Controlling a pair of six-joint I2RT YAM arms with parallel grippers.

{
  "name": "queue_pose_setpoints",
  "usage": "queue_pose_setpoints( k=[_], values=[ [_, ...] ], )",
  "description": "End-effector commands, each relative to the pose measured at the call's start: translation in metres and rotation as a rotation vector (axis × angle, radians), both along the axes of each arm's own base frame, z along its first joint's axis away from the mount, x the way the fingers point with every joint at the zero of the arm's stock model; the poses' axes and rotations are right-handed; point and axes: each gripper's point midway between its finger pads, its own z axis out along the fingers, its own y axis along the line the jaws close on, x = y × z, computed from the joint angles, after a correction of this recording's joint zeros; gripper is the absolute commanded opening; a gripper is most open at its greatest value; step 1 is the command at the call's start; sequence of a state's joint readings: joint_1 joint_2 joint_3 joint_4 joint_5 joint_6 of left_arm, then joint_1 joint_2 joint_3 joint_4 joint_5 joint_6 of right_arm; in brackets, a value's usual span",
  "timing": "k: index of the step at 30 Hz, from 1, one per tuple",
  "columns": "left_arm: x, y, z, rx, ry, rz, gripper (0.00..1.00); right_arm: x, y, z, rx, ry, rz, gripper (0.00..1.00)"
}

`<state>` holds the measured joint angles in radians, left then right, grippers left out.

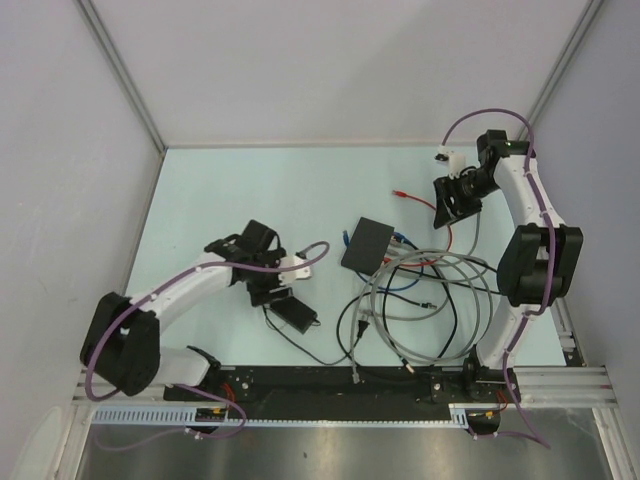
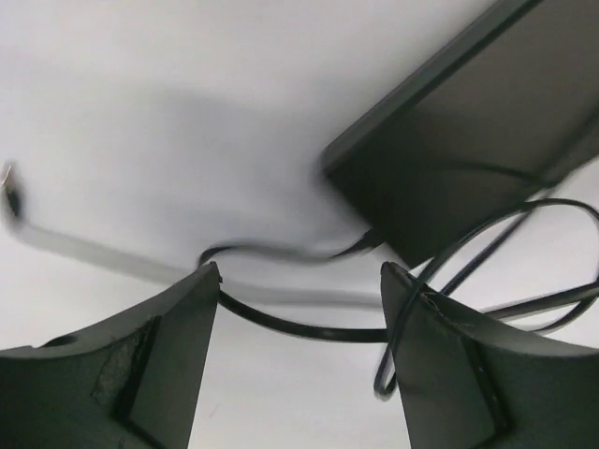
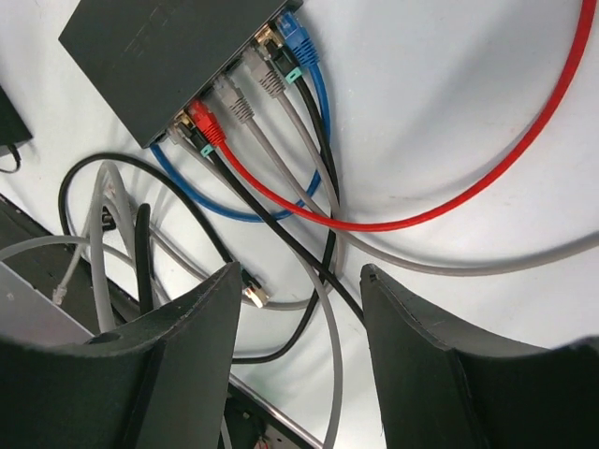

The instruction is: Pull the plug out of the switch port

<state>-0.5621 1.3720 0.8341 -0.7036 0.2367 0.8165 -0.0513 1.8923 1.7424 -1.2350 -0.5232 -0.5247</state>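
Approach stage: the switch lies mid-table with a red plug seated, while the left gripper hangs open and the right gripper part open, both empty, so the right one probably needs to descend and pinch a plug.

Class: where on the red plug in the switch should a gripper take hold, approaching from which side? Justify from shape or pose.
Probably grip the red plug by its short moulded body, just outside the switch. Approach from the cable side, in line with the plug: neighbouring plugs crowd both flanks, and the red cable is thin and bendy.
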Motion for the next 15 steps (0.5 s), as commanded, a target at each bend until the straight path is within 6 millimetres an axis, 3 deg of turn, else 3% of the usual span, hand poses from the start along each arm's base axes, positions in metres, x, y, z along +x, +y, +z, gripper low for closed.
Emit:
queue_pose_setpoints(
  k=[1, 5, 8, 9, 10, 11, 12, 14, 15],
  values=[
    [0.035, 0.11, -0.013, 0.367, -0.184, 0.043, 0.75, -0.011, -0.006, 0.027, -0.049, -0.075, 0.016, 0.59],
    [0.054, 0.13, 0.004, 0.406, -0.258, 0.113, 0.74, -0.021, -0.008, 0.041, -0.05, -0.111, 0.005, 0.59],
    [0.061, 0.11, 0.035, 0.299, -0.305, 0.171, 0.75, -0.031, -0.008, 0.053, -0.043, -0.138, -0.003, 0.59],
    [0.07, 0.092, 0.061, 0.237, -0.349, 0.172, 0.77, -0.035, -0.007, 0.057, -0.036, -0.139, -0.004, 0.59],
    [0.064, 0.083, 0.076, 0.192, -0.336, 0.182, 0.78, -0.037, -0.004, 0.063, -0.019, -0.153, 0.002, 0.59],
    [0.06, 0.059, 0.091, 0.059, -0.304, 0.204, 0.8, -0.04, -0.002, 0.067, -0.009, -0.164, 0.009, 0.59],
    [0.065, 0.041, 0.129, -0.032, -0.325, 0.208, 0.82, -0.043, -0.001, 0.074, -0.003, -0.188, 0.011, 0.59],
    [0.066, 0.013, 0.167, -0.202, -0.296, 0.276, 0.88, -0.042, 0.003, 0.078, 0.019, -0.221, 0.003, 0.59],
    [0.068, -0.009, 0.207, -0.331, -0.301, 0.257, 0.9, -0.033, 0.005, 0.083, 0.031, -0.27, -0.007, 0.59]
  ],
)
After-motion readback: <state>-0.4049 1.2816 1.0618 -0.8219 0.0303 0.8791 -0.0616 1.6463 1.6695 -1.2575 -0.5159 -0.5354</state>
